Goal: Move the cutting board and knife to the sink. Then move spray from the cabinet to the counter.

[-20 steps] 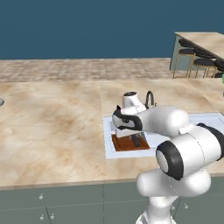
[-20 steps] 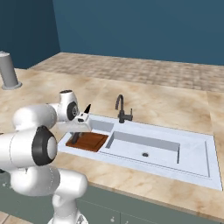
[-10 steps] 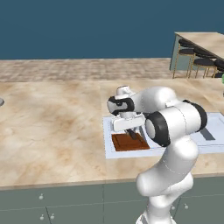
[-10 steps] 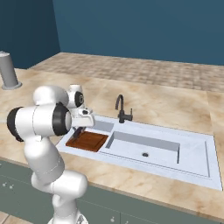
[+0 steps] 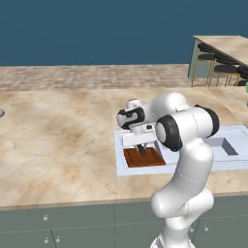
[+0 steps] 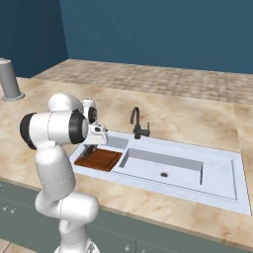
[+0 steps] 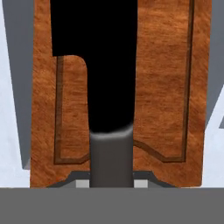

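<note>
Arm swung left | pincer (image 5: 142, 148) clamped on knife (image 7: 109, 78) over cutting board (image 6: 99, 159) | faucet (image 6: 137, 123) beside

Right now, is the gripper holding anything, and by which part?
The gripper holds the knife over the cutting board in the sink. The hand view suggests the handle end; the exact contact is unclear.
</note>
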